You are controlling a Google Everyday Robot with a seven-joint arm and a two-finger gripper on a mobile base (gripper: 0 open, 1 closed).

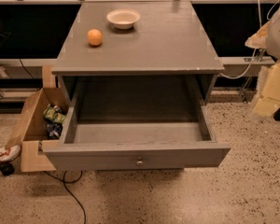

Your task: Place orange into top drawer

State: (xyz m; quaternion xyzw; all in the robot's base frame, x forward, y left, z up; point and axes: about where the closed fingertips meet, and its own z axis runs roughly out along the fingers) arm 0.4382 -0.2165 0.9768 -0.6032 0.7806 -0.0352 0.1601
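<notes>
Orange (94,37) near white bowl (123,18) — top drawer (107,154) open — tool (269,91) far right.

Blurred gripper, cropped edges
The gripper (270,90) was a pale blur cut by the right edge; the rear of the top drawer (136,155) lay hidden under the tabletop (144,45); a shoe (2,154) was cropped left.

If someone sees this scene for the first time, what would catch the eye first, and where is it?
The top drawer stands pulled wide open at the front of the grey cabinet. On the cabinet's top, back left, the bright orange sits beside a white bowl, not touching it. The gripper hangs at the right edge, away from both; a cardboard box lies on the floor at left.
</notes>
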